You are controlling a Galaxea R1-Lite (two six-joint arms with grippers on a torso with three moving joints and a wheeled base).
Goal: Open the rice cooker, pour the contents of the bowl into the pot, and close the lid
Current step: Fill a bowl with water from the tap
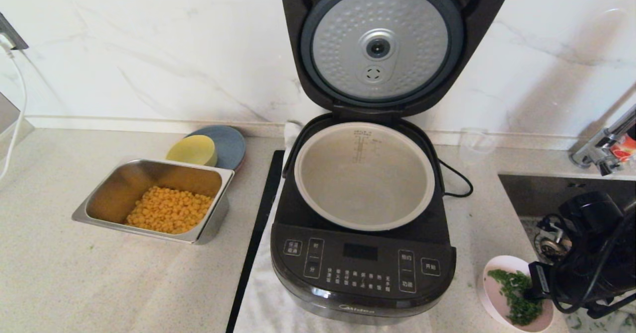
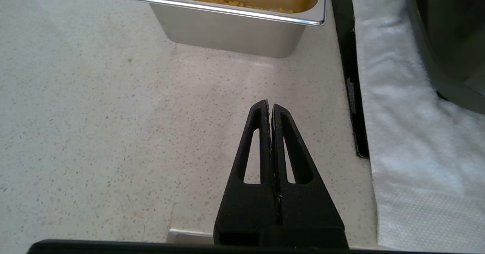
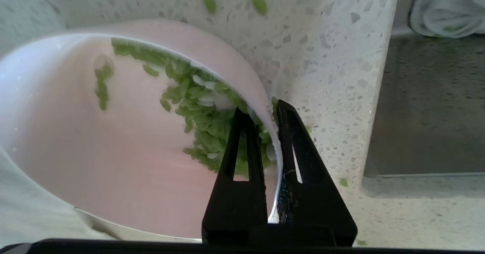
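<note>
Bowl, pale pink, shallow, is sitting on the counter just to the right of the rice cooker, level with its button panel. Chopped green herb is lying heaped against the wall nearest the gripper.

Right gripper is pinching that rim: one finger inside among the herb, the other outside, jaws narrow with only the thin bowl wall between them. The right wrist view is showing the wall seated deep in the slot. In the head view the arm is coming in from the right of the bowl, over the edge of the sink.

Pot, light grey and seemingly empty, is sitting in the cooker to the left of and behind the bowl. Lid is standing fully up on its hinge, dimpled silver disc facing forward, so step one is looking done.

Judgement: grip is on the bowl's far side from the pot, so the carry is running leftward and up over the cooker's right shoulder, free rim leading. Tipping away from the gripper should be sending the herb toward the pot. Risk: a one-sided rim pinch may be letting the bowl sag.

Left gripper is parked low over the counter to the left of the cooker, jaws together and empty, with a steel tray of corn ahead of it. The right arm is plainly the nearer one.
</note>
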